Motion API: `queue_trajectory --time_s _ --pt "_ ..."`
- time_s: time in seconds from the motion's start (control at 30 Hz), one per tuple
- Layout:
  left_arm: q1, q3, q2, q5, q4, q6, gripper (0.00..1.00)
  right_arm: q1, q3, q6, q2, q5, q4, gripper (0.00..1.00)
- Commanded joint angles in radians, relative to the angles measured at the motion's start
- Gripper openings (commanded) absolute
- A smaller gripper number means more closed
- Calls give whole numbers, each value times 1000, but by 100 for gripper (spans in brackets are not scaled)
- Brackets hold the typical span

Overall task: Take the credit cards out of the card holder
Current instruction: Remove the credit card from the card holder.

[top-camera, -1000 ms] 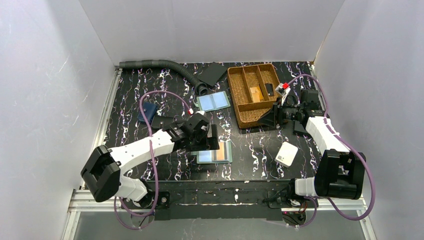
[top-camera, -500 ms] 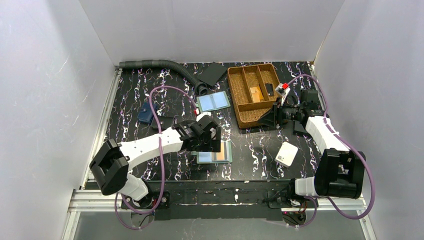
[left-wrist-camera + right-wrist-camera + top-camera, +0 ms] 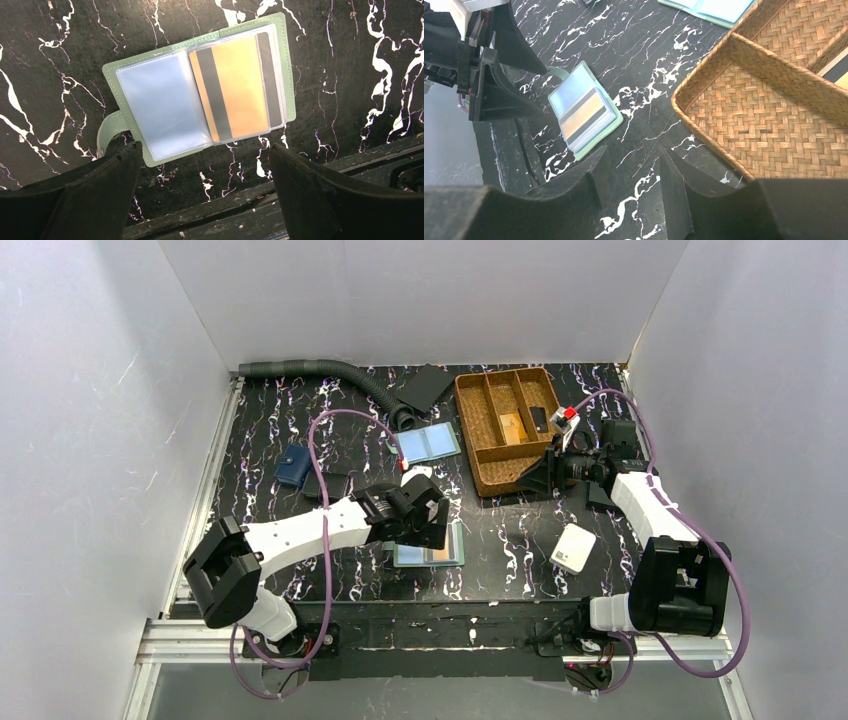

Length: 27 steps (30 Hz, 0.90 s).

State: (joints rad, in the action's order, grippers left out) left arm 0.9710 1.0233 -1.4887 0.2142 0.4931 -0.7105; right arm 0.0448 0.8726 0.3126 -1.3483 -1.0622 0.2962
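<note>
The card holder [image 3: 432, 548] lies open on the table near the front edge, green-edged, with a blue panel on the left and an orange one on the right. In the left wrist view [image 3: 165, 100] an orange card with a black stripe [image 3: 232, 87] sits in the right sleeve, with another dark-striped card edge behind it. My left gripper [image 3: 426, 523] [image 3: 204, 150] hangs open just above the holder's near edge, its jaws wide apart and empty. My right gripper [image 3: 537, 476] [image 3: 633, 152] is open and empty beside the wicker tray. The holder also shows in the right wrist view [image 3: 581, 112].
A wicker tray [image 3: 487, 430] with compartments stands at the back right. A second holder with two pale-blue panels [image 3: 428, 443] lies beside it. A white flat object [image 3: 573, 547] lies front right. A dark blue pouch [image 3: 293, 466] and a grey hose [image 3: 320, 370] are at the left and back.
My left arm has shifted slightly right, its open gripper still over the card holder. The right arm and the holder have not moved.
</note>
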Motion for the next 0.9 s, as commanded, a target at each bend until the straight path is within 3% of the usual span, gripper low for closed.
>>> queue_trajectory --time_s 0.0,0.23,0.43,0.47,0.63,0.87 --pt "28 42 0 65 22 16 96 3 18 12 6 -30 -1 50" --pt "55 110 -70 99 68 -23 86 3 15 11 13 -34 -4 50" --pt "74 215 -189 95 105 -109 84 4 15 6 12 -32 -5 50" --pt "76 241 -220 109 138 -132 77 3 16 7 12 -31 -5 50" --pt "78 305 -312 94 176 -129 67 4 15 6 12 -25 -5 50" --pt "77 317 -355 94 177 -118 64 4 16 6 9 -24 -3 50"
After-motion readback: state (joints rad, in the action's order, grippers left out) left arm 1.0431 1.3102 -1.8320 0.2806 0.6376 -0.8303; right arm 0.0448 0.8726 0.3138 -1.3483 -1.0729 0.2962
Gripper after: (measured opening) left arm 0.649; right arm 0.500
